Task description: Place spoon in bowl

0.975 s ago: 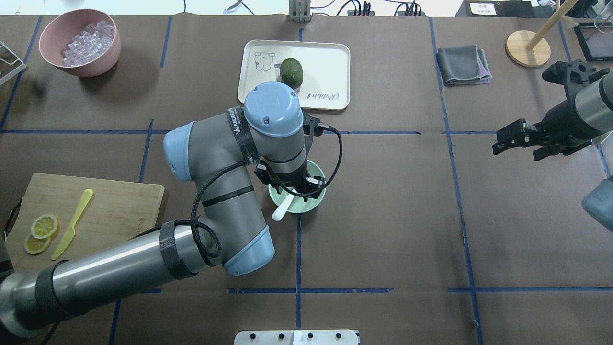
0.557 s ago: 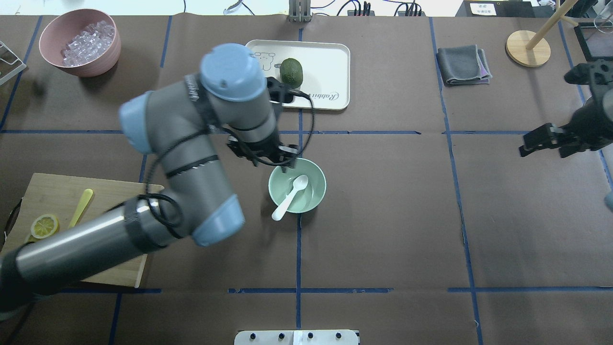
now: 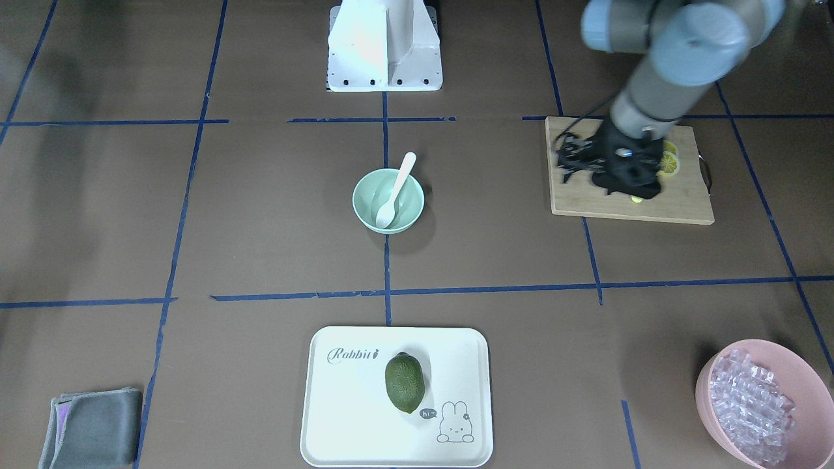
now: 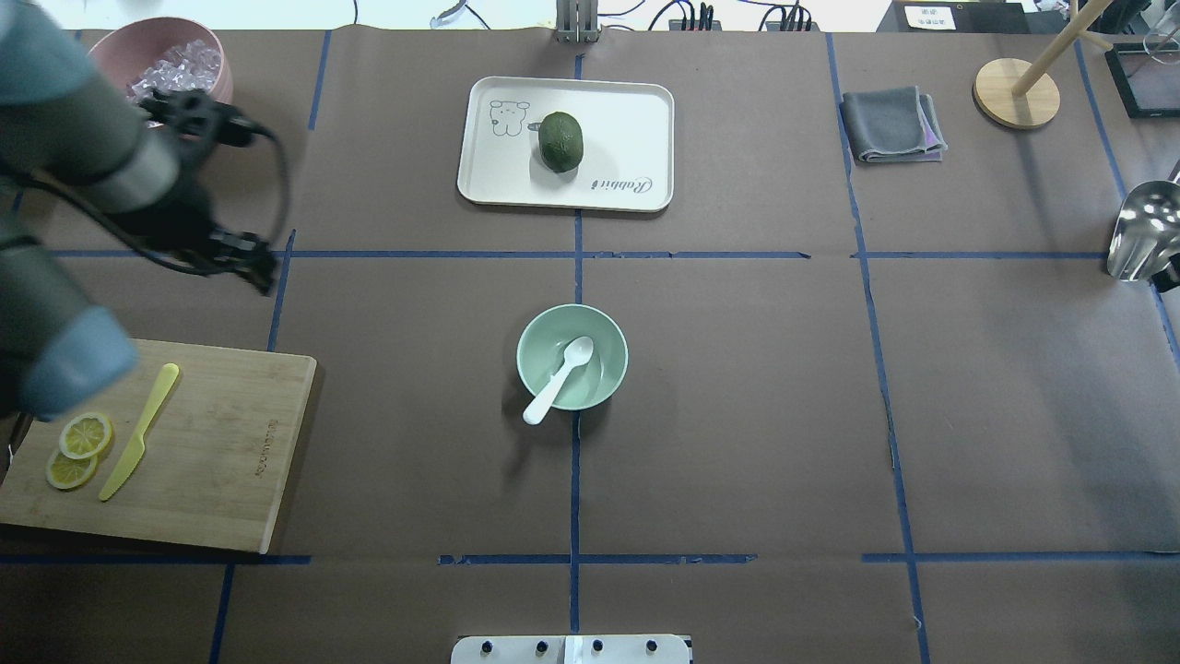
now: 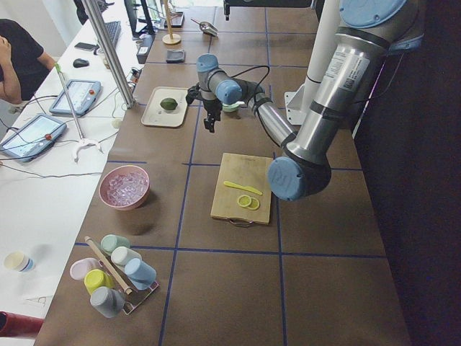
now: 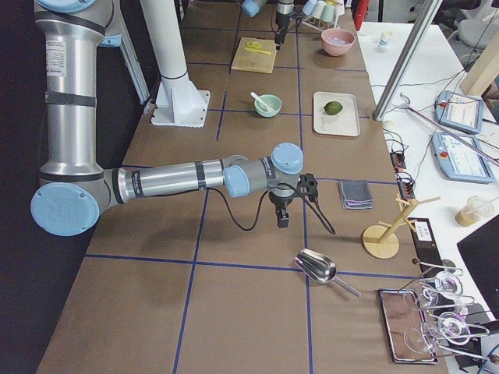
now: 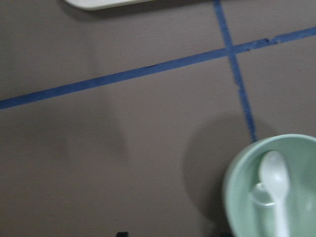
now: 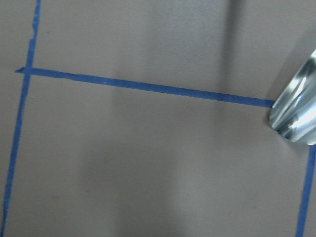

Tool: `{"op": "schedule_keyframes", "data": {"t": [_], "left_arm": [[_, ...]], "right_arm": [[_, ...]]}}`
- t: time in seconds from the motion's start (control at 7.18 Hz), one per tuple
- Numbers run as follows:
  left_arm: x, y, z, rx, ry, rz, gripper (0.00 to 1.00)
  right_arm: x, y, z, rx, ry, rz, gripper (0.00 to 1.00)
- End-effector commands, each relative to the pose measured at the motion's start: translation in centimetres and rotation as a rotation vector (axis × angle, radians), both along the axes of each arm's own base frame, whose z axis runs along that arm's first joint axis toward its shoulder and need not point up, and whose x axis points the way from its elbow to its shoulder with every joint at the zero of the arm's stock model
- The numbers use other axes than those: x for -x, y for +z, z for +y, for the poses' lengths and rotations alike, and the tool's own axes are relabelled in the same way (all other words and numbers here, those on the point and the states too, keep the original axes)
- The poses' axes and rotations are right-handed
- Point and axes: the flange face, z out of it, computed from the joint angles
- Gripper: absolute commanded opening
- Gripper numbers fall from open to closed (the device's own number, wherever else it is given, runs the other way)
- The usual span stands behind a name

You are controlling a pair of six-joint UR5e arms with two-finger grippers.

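The white spoon (image 4: pixel 558 380) lies in the mint-green bowl (image 4: pixel 608 346) at the table's middle, with its scoop inside and its handle over the near rim. Both also show in the front view, spoon (image 3: pixel 395 191) and bowl (image 3: pixel 365 202), and in the left wrist view, spoon (image 7: pixel 276 182) and bowl (image 7: pixel 242 197). My left gripper (image 4: pixel 253 266) is far left of the bowl, raised and empty. Its fingertips (image 7: pixel 121 233) stand wide apart at the wrist view's bottom edge. My right gripper (image 6: pixel 282 214) shows best in the right side view, and I cannot tell whether it is open or shut.
A cutting board (image 4: pixel 221 443) with a yellow-green knife (image 4: pixel 138 433) and lemon slices (image 4: pixel 81 439) lies at front left. A pink bowl (image 4: pixel 198 65) of ice stands at back left, a tray (image 4: pixel 627 129) with a green fruit (image 4: pixel 560 140) at back centre. A grey cloth (image 4: pixel 892 124) and a metal scoop (image 4: pixel 1141 242) lie at the right.
My left gripper has lifted off the bowl and swung far to the left, and the spoon stays in the bowl. My right arm has pulled out of the overhead view on the right.
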Motion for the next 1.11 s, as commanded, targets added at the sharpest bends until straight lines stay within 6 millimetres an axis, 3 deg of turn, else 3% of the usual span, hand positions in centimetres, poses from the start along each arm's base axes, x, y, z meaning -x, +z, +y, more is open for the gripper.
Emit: {"op": "schedule_keyframes", "data": {"t": [0.0, 0.14, 0.28, 0.42, 0.56, 0.7, 0.98], "left_arm": [[19.4, 11.8, 0.6, -0.017, 0.011, -0.009, 0.86], [25.9, 17.4, -0.3, -0.007, -0.003, -0.027, 0.86], [27.7, 21.5, -0.6, 0.060, -0.016, -0.036, 0.87], [28.2, 22.5, -0.6, 0.112, -0.061, -0.043, 0.93], [30.9, 24.3, -0.3, 0.150, -0.109, -0.039, 1.00], [31.2, 27.3, 1.0, 0.199, -0.110, -0.037, 1.00], [31.4, 29.0, 1.9, 0.241, -0.121, -0.037, 1.00]], "right_arm": [[-4.9, 4.3, 0.2, -0.015, 0.006, 0.005, 0.99], [-5.8, 5.2, 0.4, -0.026, 0.001, 0.009, 0.99], [-6.7, 6.0, 0.6, -0.032, -0.002, 0.005, 0.99], [-6.6, 6.1, 0.5, -0.027, -0.003, 0.007, 0.99], [-6.8, 6.1, 0.3, 0.022, -0.001, 0.006, 0.99], [-6.8, 5.4, -0.3, 0.018, -0.002, 0.009, 0.99], [-6.7, 5.5, -0.5, 0.019, -0.004, 0.018, 0.99]]}}
